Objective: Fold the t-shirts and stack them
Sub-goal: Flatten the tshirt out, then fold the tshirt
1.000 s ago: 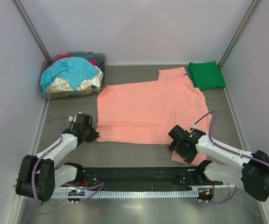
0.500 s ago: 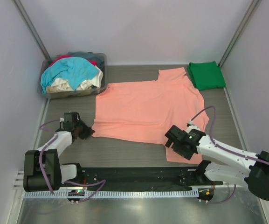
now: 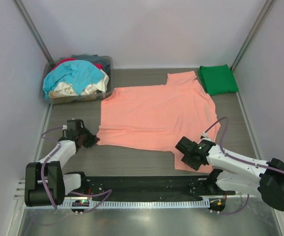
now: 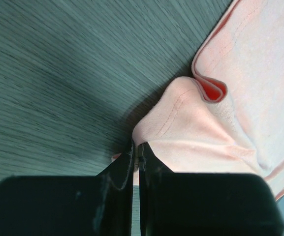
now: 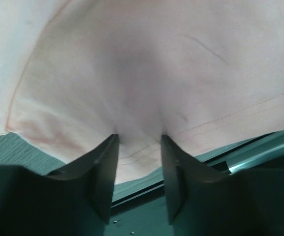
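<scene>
Salmon-pink t-shirt (image 3: 156, 115) is pinched by the left gripper (image 4: 136, 147), jaws pressed together; the right gripper (image 5: 138, 140), part-spread astride the hem, seemingly must be closed before lifting.

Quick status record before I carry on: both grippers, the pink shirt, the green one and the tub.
salmon-pink t-shirt: spread flat on the table, not yet folded
left gripper: shut, pinching the shirt's near-left corner
right gripper: jaws apart, straddling the shirt's near-right flap at its hem; no firm pinch visible
dark green t-shirt: folded, at the far right corner
grey tub: far left, heaped with unfolded shirts in turquoise, cream and red
</scene>
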`<state>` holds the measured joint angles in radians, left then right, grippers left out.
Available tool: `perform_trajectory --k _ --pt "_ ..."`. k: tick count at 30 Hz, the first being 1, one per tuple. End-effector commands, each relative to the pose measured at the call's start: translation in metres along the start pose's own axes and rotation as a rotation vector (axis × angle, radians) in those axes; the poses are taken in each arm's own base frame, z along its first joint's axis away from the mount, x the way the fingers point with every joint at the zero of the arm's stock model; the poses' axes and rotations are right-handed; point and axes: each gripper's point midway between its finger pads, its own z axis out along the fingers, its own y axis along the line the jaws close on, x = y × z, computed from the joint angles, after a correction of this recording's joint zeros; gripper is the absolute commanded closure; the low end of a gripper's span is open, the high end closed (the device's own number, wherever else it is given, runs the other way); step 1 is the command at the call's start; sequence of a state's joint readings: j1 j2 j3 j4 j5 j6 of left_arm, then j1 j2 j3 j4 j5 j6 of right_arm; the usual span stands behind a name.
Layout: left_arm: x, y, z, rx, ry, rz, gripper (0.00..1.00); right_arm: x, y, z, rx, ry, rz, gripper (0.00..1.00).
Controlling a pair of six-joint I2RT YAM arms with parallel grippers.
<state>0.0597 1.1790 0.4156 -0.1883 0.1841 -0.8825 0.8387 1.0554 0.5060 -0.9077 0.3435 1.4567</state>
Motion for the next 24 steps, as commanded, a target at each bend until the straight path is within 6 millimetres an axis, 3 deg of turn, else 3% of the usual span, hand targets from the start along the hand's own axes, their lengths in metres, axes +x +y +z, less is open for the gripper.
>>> perform_trajectory --k 1,3,4,6,10,14,15,18,24 --pt "-0.005 0.002 -0.003 0.002 -0.03 0.007 1.0 0.008 -0.002 0.01 -0.028 0.014 0.057 0.63" --pt "-0.006 0.002 -0.004 0.003 -0.035 0.008 1.0 0.007 0.002 0.008 -0.053 0.012 0.056 0.77" --pt "-0.006 0.001 -0.005 0.003 -0.037 0.008 1.0 0.006 0.002 0.009 -0.055 0.005 0.051 0.9" --pt "-0.008 0.0 -0.006 0.005 -0.046 0.014 1.0 0.006 0.003 0.008 -0.062 0.002 0.043 0.99" --pt "-0.008 0.0 -0.015 -0.001 -0.053 0.025 1.0 0.005 0.005 0.004 -0.085 0.001 0.035 0.99" --pt "-0.007 -0.006 -0.03 0.02 -0.063 0.026 1.0 -0.002 0.011 -0.014 -0.128 -0.015 0.049 0.99" --pt "-0.007 -0.006 -0.034 0.025 -0.065 0.026 1.0 -0.007 0.02 -0.025 -0.163 -0.022 0.06 0.99" --pt "-0.004 -0.01 -0.045 0.046 -0.078 0.026 1.0 -0.02 0.016 -0.043 -0.143 -0.059 0.043 0.99" --pt "-0.005 -0.017 -0.056 0.056 -0.085 0.025 1.0 -0.056 0.035 -0.087 -0.2 -0.167 0.012 0.99"
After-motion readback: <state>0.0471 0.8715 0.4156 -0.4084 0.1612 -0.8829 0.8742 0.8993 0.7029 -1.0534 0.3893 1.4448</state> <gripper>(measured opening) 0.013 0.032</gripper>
